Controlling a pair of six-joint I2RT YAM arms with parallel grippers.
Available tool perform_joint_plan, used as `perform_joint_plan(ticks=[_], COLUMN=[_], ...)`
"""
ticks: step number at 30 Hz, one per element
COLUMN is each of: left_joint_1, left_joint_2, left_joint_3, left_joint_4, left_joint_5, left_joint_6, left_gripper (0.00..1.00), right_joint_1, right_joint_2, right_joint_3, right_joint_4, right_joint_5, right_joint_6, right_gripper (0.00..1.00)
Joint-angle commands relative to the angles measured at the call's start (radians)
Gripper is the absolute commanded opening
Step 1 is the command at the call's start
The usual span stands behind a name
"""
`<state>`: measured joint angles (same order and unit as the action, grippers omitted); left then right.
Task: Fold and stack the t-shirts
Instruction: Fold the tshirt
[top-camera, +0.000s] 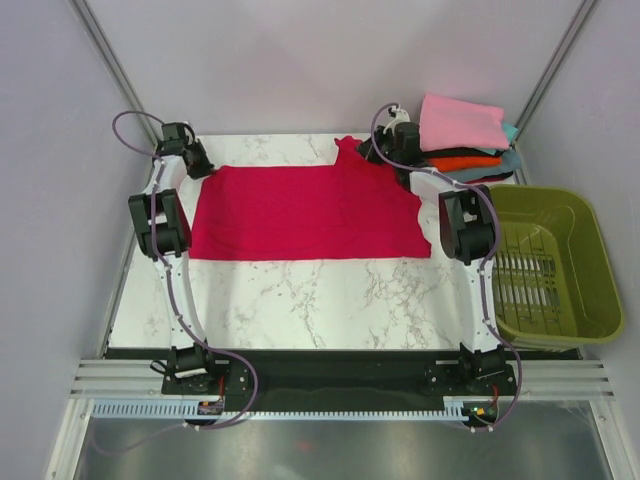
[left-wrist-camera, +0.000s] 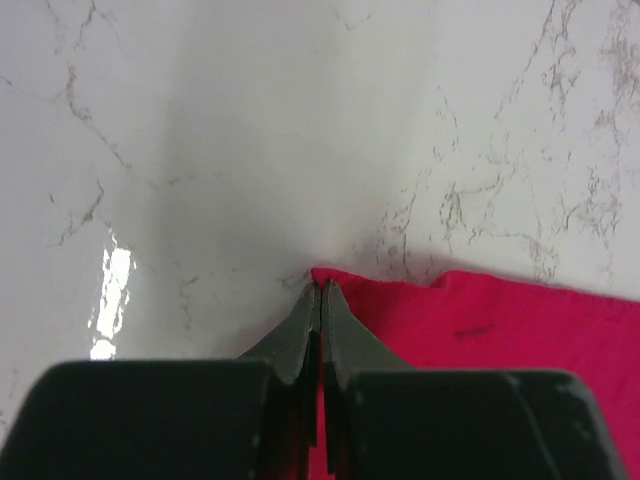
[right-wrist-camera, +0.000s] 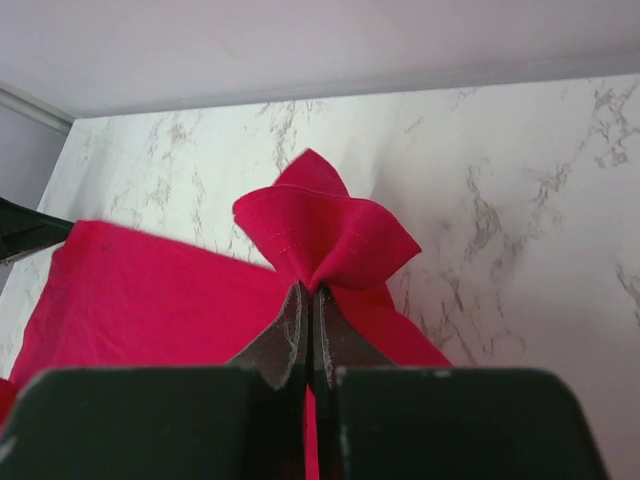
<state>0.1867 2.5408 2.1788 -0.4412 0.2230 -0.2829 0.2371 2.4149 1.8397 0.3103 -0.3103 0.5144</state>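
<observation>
A big red cloth t-shirt (top-camera: 300, 215) lies flat across the middle of the white marble desk (top-camera: 320, 300); an olive-green plastic basket (top-camera: 598, 270) sits at the right side; the left gripper (left-wrist-camera: 320, 290) pinches the shirt's far left corner tight; the right gripper (right-wrist-camera: 308, 290) pinches a bunched bit at its far right; behind that sits a pile of folded t-shirts (top-camera: 462, 128), pink on top.

red tee (top-camera: 300, 212): matt soft cloth | table (top-camera: 330, 300): glossy marble-look | basket (top-camera: 592, 262): plastic

Bright even light, one glare streak on the table (left-wrist-camera: 112, 290)
</observation>
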Motion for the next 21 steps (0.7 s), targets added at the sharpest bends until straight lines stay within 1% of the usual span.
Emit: perform_joint_plan(ticks=[1,2,3,5,6,10,11,14,18,21], left_joint_1=[-0.003,-0.001,-0.001,0.002,0.002,0.013,0.023,0.045,0.054,0.054], left_joint_2=[-0.129,-0.160,-0.215,-0.269,-0.312,-0.407,-0.428,-0.474,-0.502,-0.519], left_joint_3=[-0.091,-0.168,-0.207,-0.308,-0.335,-0.454,-0.509,-0.576,-0.616,-0.645], left_joint_4=[0.028,0.048,0.074,0.125,0.133,0.171,0.203,0.229,0.229,0.234], left_joint_5=[0.044,0.039,0.038,0.042,0.041,-0.003,0.002,0.030,0.033,0.019], left_joint_6=[0.025,0.027,0.028,0.036,0.039,0.054,0.054,0.044,0.039,0.039], left_gripper=[0.02,0.02,0.02,0.02,0.02,0.02,0.02,0.02,0.02,0.02], right_joint_1=[-0.005,-0.005,-0.005,-0.007,-0.007,-0.005,-0.005,-0.005,-0.007,-0.005], right_joint_2=[-0.149,-0.169,-0.207,-0.247,-0.287,-0.365,-0.379,-0.437,-0.519,-0.577], right_joint_3=[-0.085,-0.111,-0.167,-0.232,-0.293,-0.420,-0.468,-0.557,-0.660,-0.737], right_joint_4=[0.079,0.084,0.091,0.115,0.122,0.165,0.171,0.197,0.217,0.219], right_joint_5=[-0.032,-0.033,-0.032,-0.021,-0.010,-0.010,-0.013,-0.018,-0.010,0.025], right_joint_6=[-0.057,-0.060,-0.060,-0.070,-0.071,-0.074,-0.071,-0.071,-0.079,-0.089], right_gripper=[0.00,0.00,0.00,0.00,0.00,0.00,0.00,0.00,0.00,0.00])
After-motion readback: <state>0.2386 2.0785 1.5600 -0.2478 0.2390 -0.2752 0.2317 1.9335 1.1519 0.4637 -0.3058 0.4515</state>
